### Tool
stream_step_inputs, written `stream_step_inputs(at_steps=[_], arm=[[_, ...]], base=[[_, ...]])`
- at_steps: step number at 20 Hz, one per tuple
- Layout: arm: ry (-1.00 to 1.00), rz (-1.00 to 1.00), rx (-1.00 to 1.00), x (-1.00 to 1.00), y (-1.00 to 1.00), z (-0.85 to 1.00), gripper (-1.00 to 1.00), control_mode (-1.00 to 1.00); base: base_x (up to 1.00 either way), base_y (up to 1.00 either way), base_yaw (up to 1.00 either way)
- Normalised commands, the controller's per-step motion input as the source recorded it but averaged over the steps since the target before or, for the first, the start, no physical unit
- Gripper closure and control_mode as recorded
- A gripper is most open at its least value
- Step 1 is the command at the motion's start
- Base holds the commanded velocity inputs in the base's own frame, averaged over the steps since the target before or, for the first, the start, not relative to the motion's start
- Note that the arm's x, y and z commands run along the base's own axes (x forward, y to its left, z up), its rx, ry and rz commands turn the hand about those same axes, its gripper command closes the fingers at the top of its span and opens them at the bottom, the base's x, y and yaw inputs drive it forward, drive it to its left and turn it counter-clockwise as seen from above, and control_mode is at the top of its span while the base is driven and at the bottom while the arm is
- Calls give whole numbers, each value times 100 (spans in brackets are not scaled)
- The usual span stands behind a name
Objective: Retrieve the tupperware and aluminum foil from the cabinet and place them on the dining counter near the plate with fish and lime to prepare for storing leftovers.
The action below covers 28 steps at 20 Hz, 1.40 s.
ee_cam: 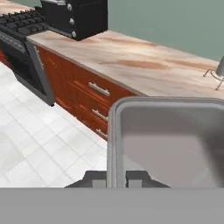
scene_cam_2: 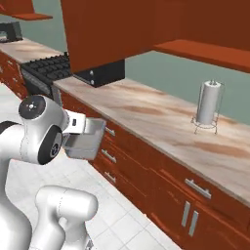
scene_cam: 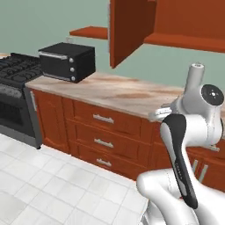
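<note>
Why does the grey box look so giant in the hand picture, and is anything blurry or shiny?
Hand view: the tupperware sits right at the lens, pinched by the gripper, so it looks huge. Right base view: the same tub looks small. All views are sharp, evenly lit, without glare; the toaster oven casts only a faint shadow.

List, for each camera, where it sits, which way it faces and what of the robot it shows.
Left base view: behind the arm on its left, facing the worktop, toaster oven and open cabinet; arm at lower right.
Right base view: behind on its right, facing the paper-towel roll; arm at lower left, gripper holding the tupperware.
Hand view: on the hand, looking over the tupperware at the drawers.
All three share the worktop and toaster oven.
</note>
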Motion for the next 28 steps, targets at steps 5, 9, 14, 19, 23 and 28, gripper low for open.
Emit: stream_step_inputs(at_steps=[5,9,14,19,23,28], arm=[[0,0,0,0,0,0,100,100],[0,0,0,0,0,0,100,100],[0,0,0,0,0,0,100,100],[0,0,0,0,0,0,100,100],[0,0,0,0,0,0,100,100],[0,0,0,0,0,0,100,100]], base=[[-45,66,95],[-41,64,96],[-39,61,96],[-35,56,97],[2,34,86],[46,18,69]])
